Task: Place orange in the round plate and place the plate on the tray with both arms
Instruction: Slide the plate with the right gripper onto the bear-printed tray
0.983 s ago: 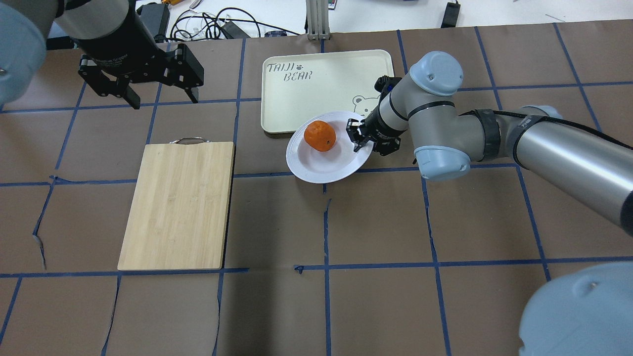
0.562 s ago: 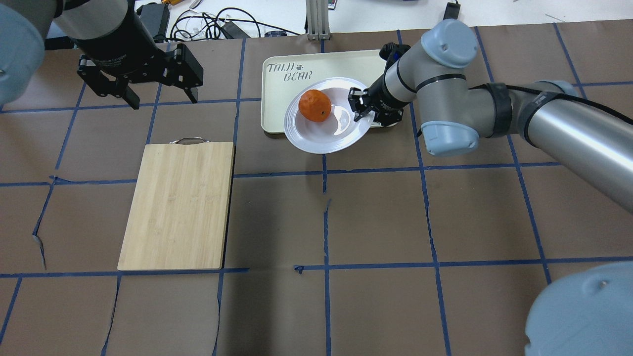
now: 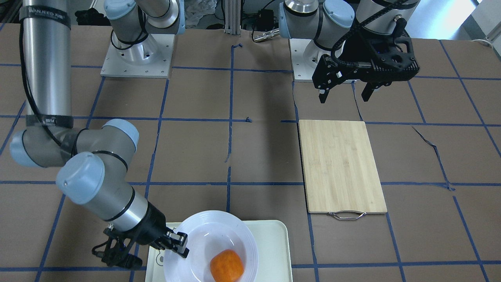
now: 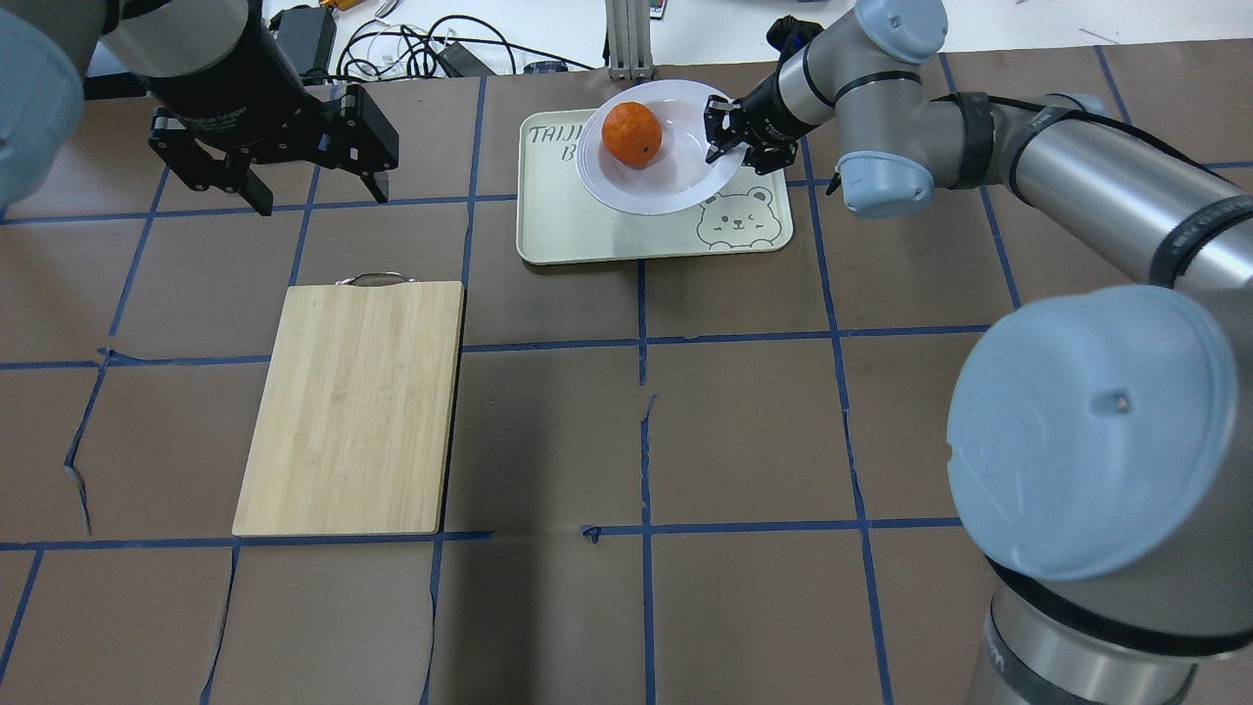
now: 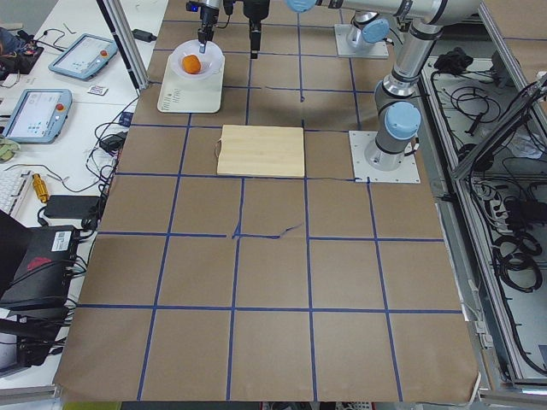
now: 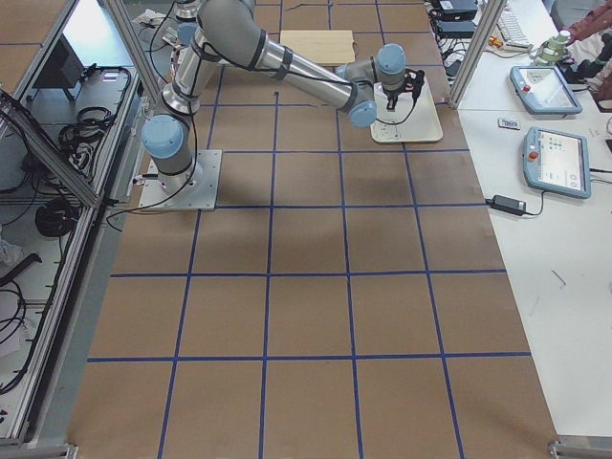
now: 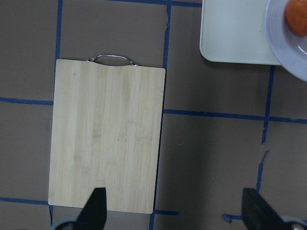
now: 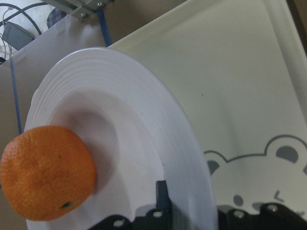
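Note:
The orange [image 4: 629,135] lies in the white round plate [image 4: 636,201], toward the side away from my right gripper. That gripper [image 4: 719,137] is shut on the plate's rim and holds it raised over the cream tray [image 4: 587,235]. In the front-facing view, the orange [image 3: 227,266] sits in the plate [image 3: 207,231] over the tray [image 3: 274,243], with the right gripper [image 3: 181,244] clamped on the rim. The right wrist view shows the orange [image 8: 47,172], the plate [image 8: 144,139] and the tray's bear face [image 8: 268,167] below. My left gripper [image 4: 323,201] hangs open and empty, high over the table's far left.
A bamboo cutting board [image 4: 352,406] with a metal handle lies left of the tray, under the left gripper [image 3: 344,98]. Cables and boxes [image 4: 411,44] crowd the edge beyond the tray. Blue tape lines cross the brown table cover [image 4: 744,431].
My right arm lifted the plate with the orange off the table beside the tray and carried it away from the robot, over the tray. The left arm has not moved.

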Available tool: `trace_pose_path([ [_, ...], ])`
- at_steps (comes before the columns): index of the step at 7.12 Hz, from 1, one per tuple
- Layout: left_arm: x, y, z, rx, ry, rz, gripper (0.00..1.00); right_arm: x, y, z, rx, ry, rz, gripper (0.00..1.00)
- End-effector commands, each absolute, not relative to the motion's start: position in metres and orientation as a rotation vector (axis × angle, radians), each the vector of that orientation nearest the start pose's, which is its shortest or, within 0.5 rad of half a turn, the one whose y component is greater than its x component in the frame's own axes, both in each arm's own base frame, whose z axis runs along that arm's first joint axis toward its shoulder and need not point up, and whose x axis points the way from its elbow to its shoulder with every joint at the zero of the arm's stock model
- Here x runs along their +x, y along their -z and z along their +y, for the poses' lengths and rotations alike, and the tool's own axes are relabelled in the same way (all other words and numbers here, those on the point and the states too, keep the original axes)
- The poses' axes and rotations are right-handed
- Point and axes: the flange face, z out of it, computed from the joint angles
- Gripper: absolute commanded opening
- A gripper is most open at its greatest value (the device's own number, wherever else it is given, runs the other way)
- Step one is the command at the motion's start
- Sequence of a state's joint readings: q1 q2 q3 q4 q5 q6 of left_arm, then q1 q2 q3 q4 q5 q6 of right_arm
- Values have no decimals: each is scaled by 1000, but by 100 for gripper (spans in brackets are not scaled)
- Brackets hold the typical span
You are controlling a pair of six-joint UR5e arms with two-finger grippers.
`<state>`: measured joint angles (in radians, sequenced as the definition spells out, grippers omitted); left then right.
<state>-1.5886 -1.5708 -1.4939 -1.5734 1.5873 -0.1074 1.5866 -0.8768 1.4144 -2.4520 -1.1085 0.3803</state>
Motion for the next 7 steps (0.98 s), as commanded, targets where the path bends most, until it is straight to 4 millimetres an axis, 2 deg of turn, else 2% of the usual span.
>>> trace_pose_path([
  [1,-140,-526,-496,-142,117,3125,100,188,-197,-764,375,312,2595,0],
  [2,-140,-525,-495,-142,114,3125,100,186,-181,-766,415,293,2621,0],
  [3,-140,-525,-495,-142,114,3125,100,186,-183,-766,457,286,2614,0],
  [4,-140,-525,-495,-142,112,3125,100,185,-182,-765,476,272,2617,35],
  [5,-140,-525,-495,-142,112,3124,100,179,-182,-767,522,300,2671,97],
  [6,-140,-525,-495,-142,112,3125,100,175,-198,-765,521,322,2704,100],
  [7,-140,-525,-495,-142,112,3125,100,174,-213,-760,487,272,2742,100],
])
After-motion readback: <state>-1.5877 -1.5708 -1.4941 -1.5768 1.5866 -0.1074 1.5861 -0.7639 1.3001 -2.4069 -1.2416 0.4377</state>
